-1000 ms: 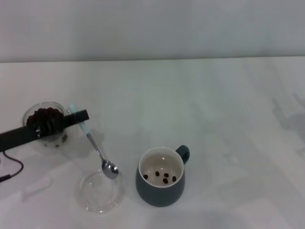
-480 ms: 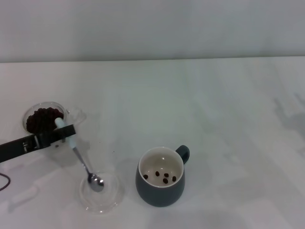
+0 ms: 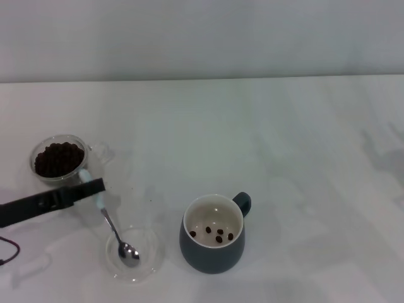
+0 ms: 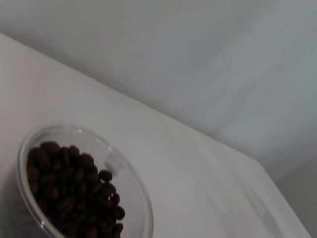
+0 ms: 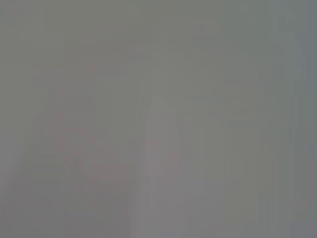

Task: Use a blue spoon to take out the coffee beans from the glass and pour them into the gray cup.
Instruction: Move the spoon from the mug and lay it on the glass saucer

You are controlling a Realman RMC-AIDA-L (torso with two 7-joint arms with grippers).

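Note:
The glass (image 3: 35,151) stands at the left of the table, filled with coffee beans (image 3: 58,158); the left wrist view shows the glass (image 4: 132,184) and its coffee beans (image 4: 74,198) close by. My left gripper (image 3: 95,186) reaches in from the left edge, just in front of the glass, shut on the pale handle of the blue spoon (image 3: 112,226). The spoon slants down, its bowl resting inside a flat clear dish (image 3: 149,259). The gray cup (image 3: 211,257) stands right of the dish, several beans (image 3: 218,237) on its bottom. My right gripper is out of view.
The white table (image 3: 284,139) meets a pale wall at the back. A dark cable (image 3: 7,252) hangs by the left edge. The right wrist view is a plain grey blur.
My left gripper has drawn back left and toward the table's front with the spoon. The spoon's bowl has gone from the dish's rim down into the dish.

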